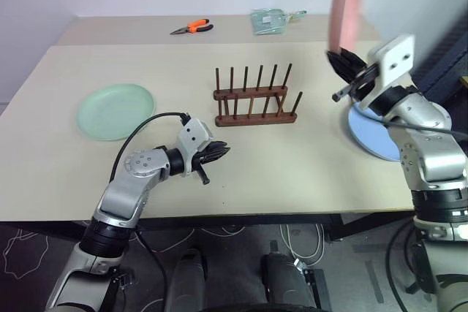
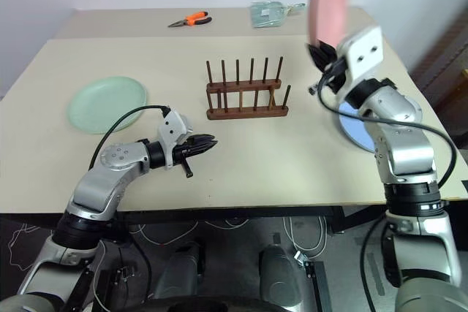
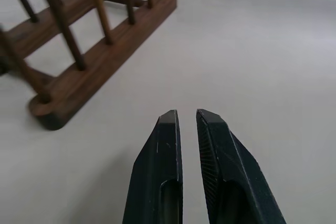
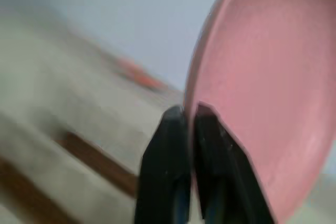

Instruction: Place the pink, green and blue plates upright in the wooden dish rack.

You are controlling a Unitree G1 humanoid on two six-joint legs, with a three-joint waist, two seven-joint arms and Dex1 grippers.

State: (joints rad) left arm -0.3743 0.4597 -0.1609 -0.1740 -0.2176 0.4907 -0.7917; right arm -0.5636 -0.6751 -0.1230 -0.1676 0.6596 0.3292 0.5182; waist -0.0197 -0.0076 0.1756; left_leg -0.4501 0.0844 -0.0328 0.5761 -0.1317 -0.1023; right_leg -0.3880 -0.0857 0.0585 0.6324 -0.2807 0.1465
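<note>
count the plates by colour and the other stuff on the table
pink plate: 1
green plate: 1
blue plate: 1
dish rack: 1
pliers: 1
clear packet: 1
total: 6

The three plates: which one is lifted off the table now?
The pink plate, held upright by its rim in the right claw. The green plate and the blue plate lie flat on the table.

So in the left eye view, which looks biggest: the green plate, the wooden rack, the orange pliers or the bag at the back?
1. Wooden rack and green plate: about alike, too close to rank.
2. Bag
3. Orange pliers

The bag and pliers lie farther back, so they may look smaller than they are.
</note>
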